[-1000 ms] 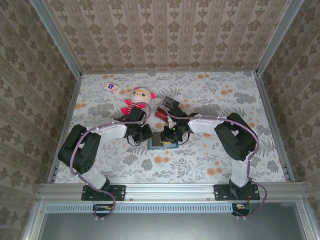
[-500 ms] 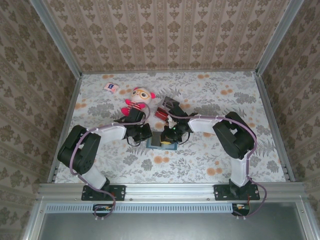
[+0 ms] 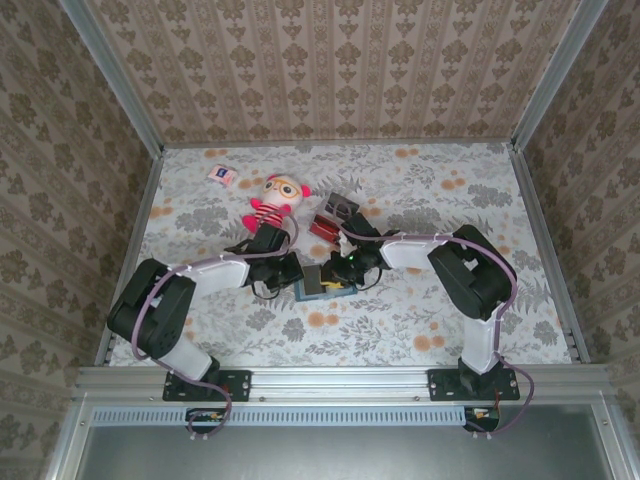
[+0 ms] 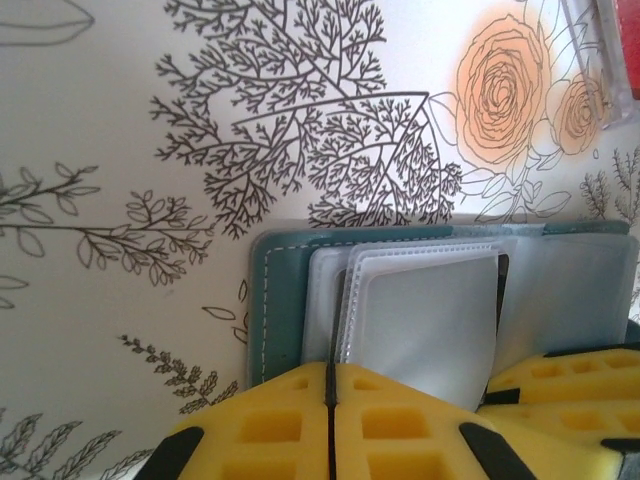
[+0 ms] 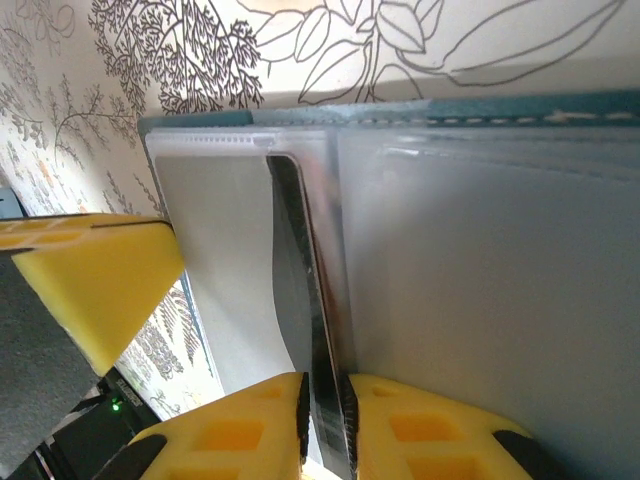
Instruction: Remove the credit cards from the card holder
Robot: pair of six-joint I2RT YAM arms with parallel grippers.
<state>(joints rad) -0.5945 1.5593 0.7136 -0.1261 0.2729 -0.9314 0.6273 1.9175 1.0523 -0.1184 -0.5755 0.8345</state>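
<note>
Now that my left claw [image 4: 328,400] has slid in, fingers together, onto the open wallet [image 4: 275,300] on the desk [image 4: 150,150], my right claw [image 5: 325,400] straddles a dark card [image 5: 300,260], ready to pull, I think.

Top cam looked down from behind; your wrist cams sat close, all sharing the card holder [image 4: 275,300].

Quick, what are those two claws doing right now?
Left gripper: shut, pads together at the card holder's edge.
Right gripper: part open around a dark credit card.
</note>
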